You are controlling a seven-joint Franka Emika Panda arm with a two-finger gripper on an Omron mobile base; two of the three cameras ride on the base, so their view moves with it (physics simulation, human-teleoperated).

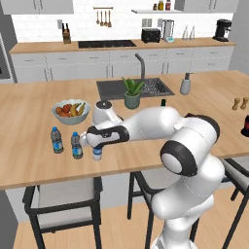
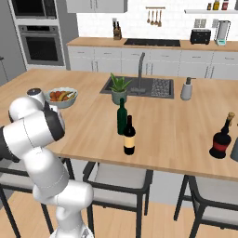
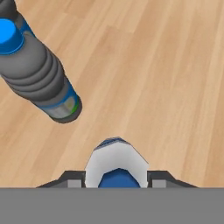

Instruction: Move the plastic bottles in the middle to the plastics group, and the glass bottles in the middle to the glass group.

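Observation:
My gripper (image 1: pixel 97 147) is shut on the plastic bottle (image 1: pixel 97 154), a small pale water bottle with a blue label, held upright near the counter's front edge. In the hand view that bottle (image 3: pixel 116 162) sits between my fingertips (image 3: pixel 72 179). I cannot tell whether its base touches the wood. Just left of it stand the plastics group's two greyish bottles (image 1: pixel 76 145) (image 1: pixel 57 140); the nearer one (image 3: pixel 41 76) shows in the hand view's upper left. The green wine bottle (image 2: pixel 122 116) and the brown yellow-labelled bottle (image 2: pixel 129 136) stand mid-counter. The dark reddish glass bottle (image 2: pixel 221 139) stands far right.
A fruit bowl (image 1: pixel 71 111) sits behind the plastics group. A potted plant (image 1: pixel 132 93) and the sink (image 1: pixel 134 88) lie further back, with a soap dispenser (image 1: pixel 185 84) to their right. Wooden shakers (image 1: pixel 240 103) stand at the right. Stools (image 1: pixel 63 197) are tucked under the front edge.

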